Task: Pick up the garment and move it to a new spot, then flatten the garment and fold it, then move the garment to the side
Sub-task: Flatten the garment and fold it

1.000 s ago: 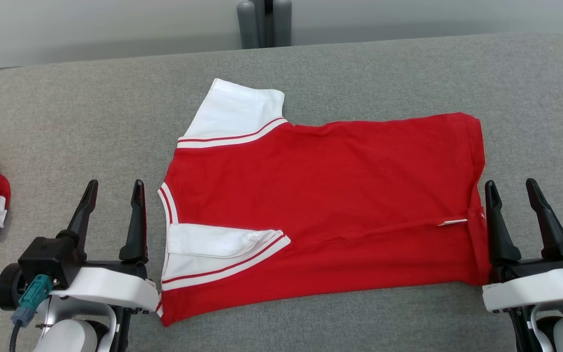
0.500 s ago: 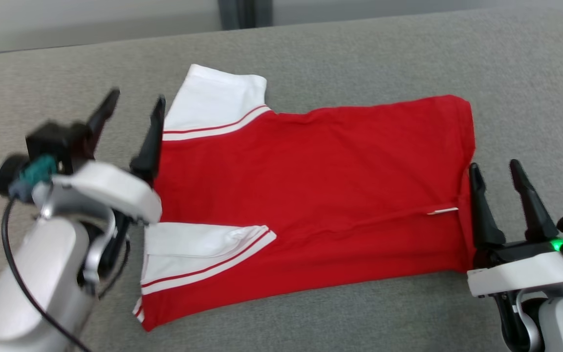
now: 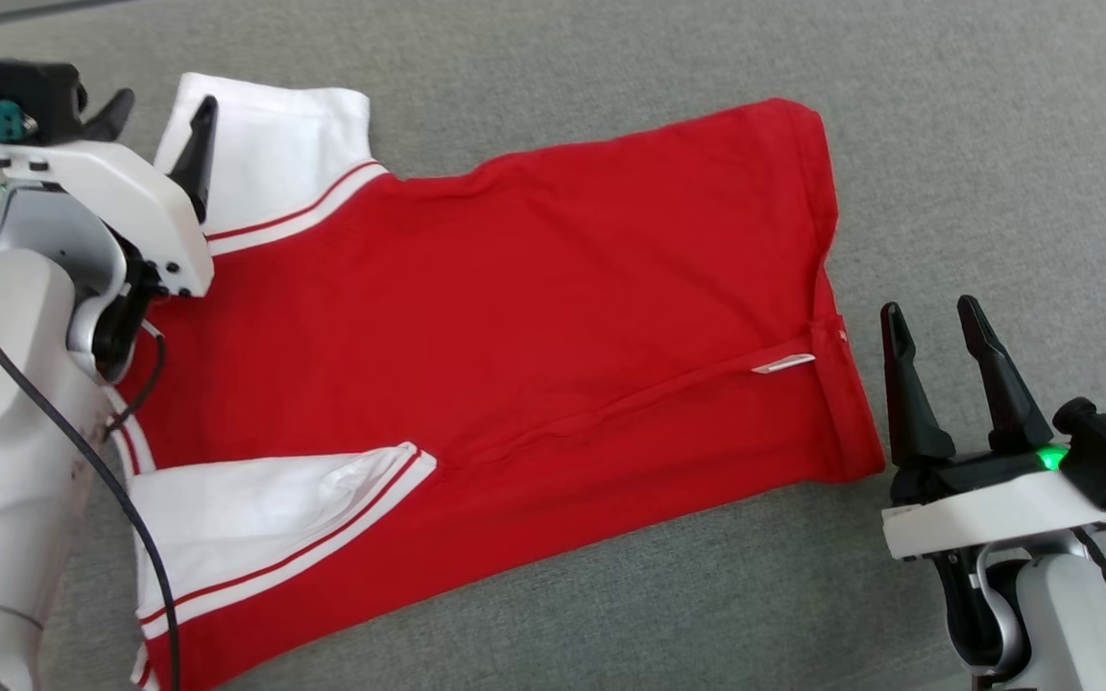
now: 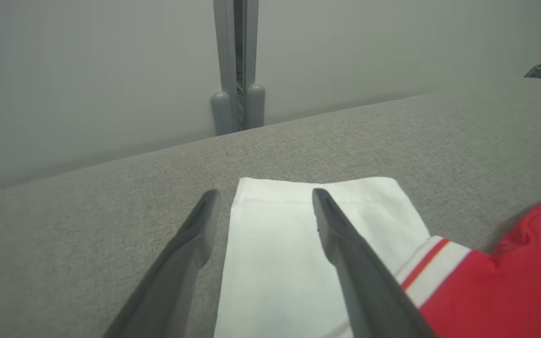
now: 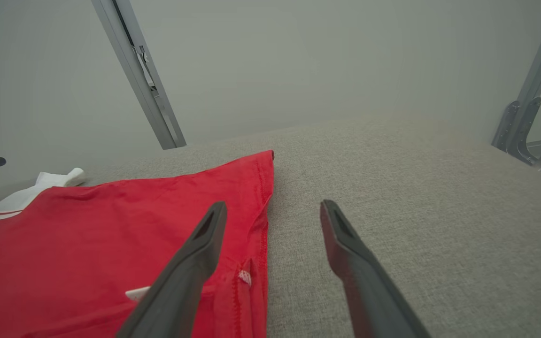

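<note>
Because it was thin, soft cloth, the red short-sleeved garment point(image 3: 534, 317) would likely handle as light and limp. It would sag and crease wherever it went unsupported, so a pinch through a hem or a sleeve cuff looked surer than one on the smooth middle. It lay spread flat on the grey fabric-covered tabletop point(image 3: 995, 144), sleeves toward the robot's left and bottom hem toward its right.

Nearest, the near white sleeve point(image 3: 255, 518) sat folded in over the red body. The garment's front edge ran down to the bottom of the head view there, so little spare room showed on that side. At the lower right, the right claw point(image 3: 928, 307) stood released and empty, fingers apart, just beside the red bottom hem point(image 3: 846, 384) and near a small white tag point(image 3: 783, 364).

Farther off, the left claw point(image 3: 164, 101) was likewise spread and held nothing. It was poised at the far white sleeve point(image 3: 275, 144), with one finger over the cloth and the other over bare tabletop beside the sleeve's side edge. Whether either fingertip touched could not be told.

Beyond the sleeve and off to the right lay broad open tabletop, ample for dragging or folding. Its far edge ended before a grey metal post point(image 4: 237, 94).
</note>
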Robot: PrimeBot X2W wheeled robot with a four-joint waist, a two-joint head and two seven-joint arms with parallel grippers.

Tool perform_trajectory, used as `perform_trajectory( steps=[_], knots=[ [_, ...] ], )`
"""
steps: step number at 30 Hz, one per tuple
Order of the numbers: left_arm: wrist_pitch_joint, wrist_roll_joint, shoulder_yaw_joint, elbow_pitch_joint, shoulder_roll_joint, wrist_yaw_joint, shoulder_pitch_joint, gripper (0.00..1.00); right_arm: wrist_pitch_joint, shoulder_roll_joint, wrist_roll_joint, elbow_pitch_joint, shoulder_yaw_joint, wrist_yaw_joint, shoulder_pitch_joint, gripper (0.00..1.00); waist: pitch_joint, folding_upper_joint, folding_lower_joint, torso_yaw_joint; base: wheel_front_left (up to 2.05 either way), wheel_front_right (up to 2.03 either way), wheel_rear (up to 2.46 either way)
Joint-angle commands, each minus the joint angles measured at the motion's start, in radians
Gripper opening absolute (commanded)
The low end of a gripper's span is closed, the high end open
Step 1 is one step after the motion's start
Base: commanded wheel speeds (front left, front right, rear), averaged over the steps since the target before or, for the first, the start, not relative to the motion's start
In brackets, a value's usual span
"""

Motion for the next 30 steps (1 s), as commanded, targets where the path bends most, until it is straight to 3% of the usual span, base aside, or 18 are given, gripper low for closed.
perform_trajectory(
  steps=[1,10,11,12,13,30],
  knots=[
    [-0.012,-0.006,0.003,0.034,0.003,-0.012,-0.036,1.0,-0.01,0.0,0.008,0.003,0.004,0.0,-0.019,1.0,0.029,0.0,0.0,-0.027,0.0,0.0,0.0],
    [-0.054,-0.003,-0.018,0.252,-0.002,-0.066,-0.172,1.0,-0.028,0.001,0.031,0.038,0.03,0.0,-0.059,1.0,0.077,0.0,0.0,-0.067,0.0,0.0,0.0],
    [-0.051,-0.002,-0.024,0.272,-0.006,-0.071,-0.18,0.86,-0.029,0.001,0.033,0.045,0.032,0.0,-0.062,1.0,0.077,0.0,0.0,-0.069,0.0,0.0,0.0],
    [-0.057,-0.006,-0.031,0.301,-0.018,-0.077,-0.194,0.13,-0.029,-0.002,0.037,0.054,0.025,0.0,-0.073,1.0,0.078,0.0,0.0,-0.069,0.0,0.0,0.0],
    [-0.054,-0.002,-0.038,0.317,-0.021,-0.08,-0.199,0.0,-0.03,-0.006,0.039,0.054,0.02,0.0,-0.082,1.0,0.079,0.0,0.0,-0.068,0.0,0.0,0.0],
    [-0.235,0.0,-0.068,0.437,-0.086,-0.09,-0.256,0.0,-0.035,-0.11,0.061,0.152,0.003,0.0,-0.287,1.0,0.049,0.0,0.0,0.002,0.0,0.0,0.0]
  ],
)
